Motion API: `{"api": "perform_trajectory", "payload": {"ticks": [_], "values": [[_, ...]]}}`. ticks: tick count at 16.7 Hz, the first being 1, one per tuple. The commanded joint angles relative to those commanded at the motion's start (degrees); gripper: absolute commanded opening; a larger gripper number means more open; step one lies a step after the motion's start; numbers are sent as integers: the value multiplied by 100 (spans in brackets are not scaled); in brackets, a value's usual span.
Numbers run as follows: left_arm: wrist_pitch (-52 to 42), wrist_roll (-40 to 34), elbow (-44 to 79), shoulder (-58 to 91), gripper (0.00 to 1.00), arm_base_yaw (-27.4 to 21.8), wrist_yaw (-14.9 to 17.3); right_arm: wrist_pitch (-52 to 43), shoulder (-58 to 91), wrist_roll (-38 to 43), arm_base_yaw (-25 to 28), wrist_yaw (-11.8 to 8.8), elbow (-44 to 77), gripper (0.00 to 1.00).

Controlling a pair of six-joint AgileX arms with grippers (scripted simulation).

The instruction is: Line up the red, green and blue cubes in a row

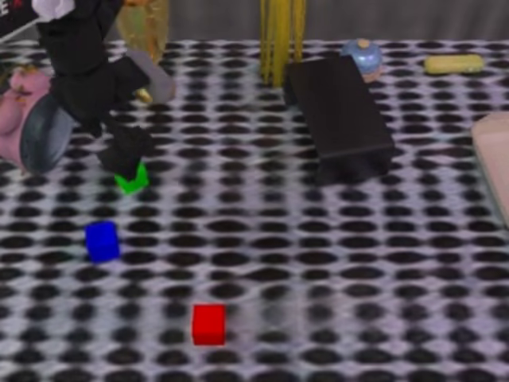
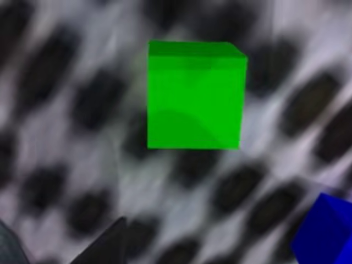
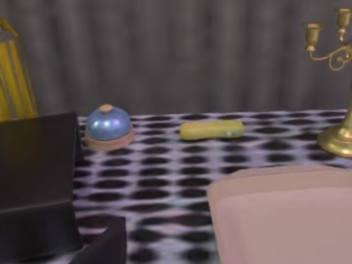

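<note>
The green cube (image 1: 133, 179) lies on the patterned table at the left, and my left gripper (image 1: 127, 161) hangs right over its far edge, open. From the left wrist the green cube (image 2: 195, 96) sits ahead of the one finger (image 2: 107, 246) that shows, with nothing between the jaws. The blue cube (image 1: 102, 240) (image 2: 327, 231) rests a little nearer the front. Near the front edge, towards the middle, stands the red cube (image 1: 208, 324). My right arm is out of the top view; one of its fingers (image 3: 107, 242) shows in the right wrist view, holding nothing.
A black box (image 1: 342, 111) stands at the back middle, with a blue bell (image 1: 364, 56) and a yellow capsule (image 1: 453, 64) behind it. A pink slab (image 1: 495, 151) lies at the right edge. A pink toy (image 1: 20, 103) and a yellow stand (image 1: 282, 40) are at the back.
</note>
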Motion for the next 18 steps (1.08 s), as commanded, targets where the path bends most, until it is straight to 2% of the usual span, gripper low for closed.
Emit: {"api": "perform_trajectory", "payload": {"ticks": [2, 5, 12, 18], "values": [[-68, 61, 496, 424, 100, 17, -144, 366, -474, -187, -221, -170, -436, 100], [-87, 92, 885, 690, 100, 37, -273, 654, -801, -320, -388, -315, -755, 100], [16, 84, 814, 717, 100, 29, -283, 675, -824, -329, -400, -326, -780, 100], [1261, 99, -13, 1086, 100, 44, -280, 675, -824, -329, -400, -326, -780, 100]]}}
